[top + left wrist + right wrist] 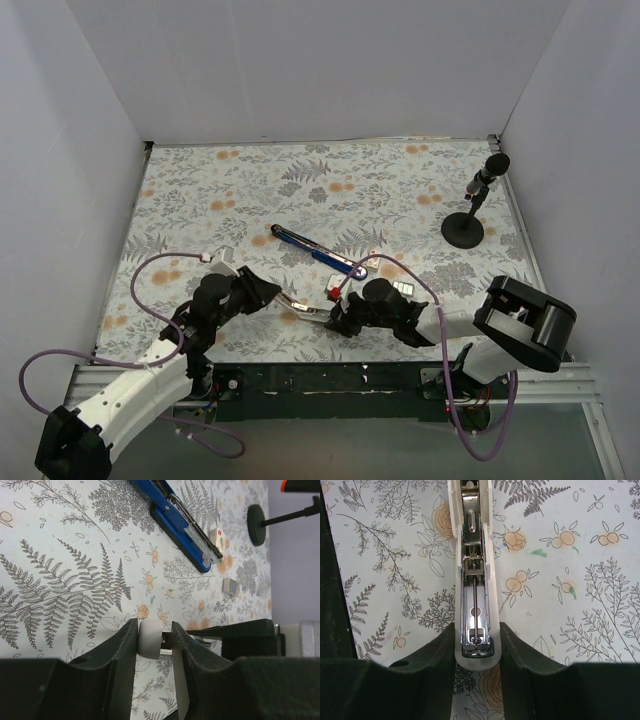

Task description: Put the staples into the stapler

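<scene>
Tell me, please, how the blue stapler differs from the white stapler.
The blue stapler has a bright blue shell; the white stapler has a pale white one. The blue stapler lies untouched on the table, while the white stapler is clamped at its ends by the left gripper and the right gripper. The blue stapler is spread out in a long line; how far the white stapler is opened is unclear. Both show a bare silvery rail.

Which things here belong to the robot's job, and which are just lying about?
Job: staples; blue stapler, open; white stapler, clamped between left gripper and right gripper.
Lying about: microphone stand.
</scene>
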You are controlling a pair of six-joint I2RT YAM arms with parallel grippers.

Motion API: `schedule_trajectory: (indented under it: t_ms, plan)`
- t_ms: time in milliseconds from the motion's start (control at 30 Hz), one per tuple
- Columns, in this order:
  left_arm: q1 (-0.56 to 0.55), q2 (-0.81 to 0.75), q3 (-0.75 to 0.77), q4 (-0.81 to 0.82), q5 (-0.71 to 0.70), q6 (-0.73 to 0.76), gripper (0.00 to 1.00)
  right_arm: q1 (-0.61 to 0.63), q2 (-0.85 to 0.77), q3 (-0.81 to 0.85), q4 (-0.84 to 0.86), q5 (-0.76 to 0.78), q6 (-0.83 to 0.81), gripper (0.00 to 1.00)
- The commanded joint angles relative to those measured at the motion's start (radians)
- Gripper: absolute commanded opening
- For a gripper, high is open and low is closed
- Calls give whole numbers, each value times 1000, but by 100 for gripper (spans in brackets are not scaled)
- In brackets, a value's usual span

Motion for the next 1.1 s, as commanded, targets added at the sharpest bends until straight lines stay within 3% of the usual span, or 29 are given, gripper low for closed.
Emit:
schedule_trajectory:
  t_ms: [0, 133, 300, 533, 667, 800, 933, 1067]
  plan:
    - [32, -106, -94, 49, -194, -191, 0, 17, 86, -31, -156, 137, -7, 1]
    - [42, -179, -155, 15, -241, -239, 0, 24, 127, -47, -122, 137, 3, 1]
    - [55, -166, -204, 1, -273, -267, 0, 25, 146, -36, -132, 145, 7, 1]
    - [64, -205, -205, -69, -345, -293, 0, 27, 169, -27, -138, 152, 12, 1]
    - [66, -236, -180, -51, -309, -239, 0, 31, 164, -25, -139, 155, 9, 1]
    - [66, -138, -116, 126, -139, -66, 13, 56, 149, -5, -142, 168, 3, 1]
    - [61, 50, 15, 133, -31, 61, 19, 76, 151, 62, -211, 224, -10, 1]
    - [58, 62, 59, 127, 9, 115, 31, 79, 138, 108, -228, 247, -16, 1]
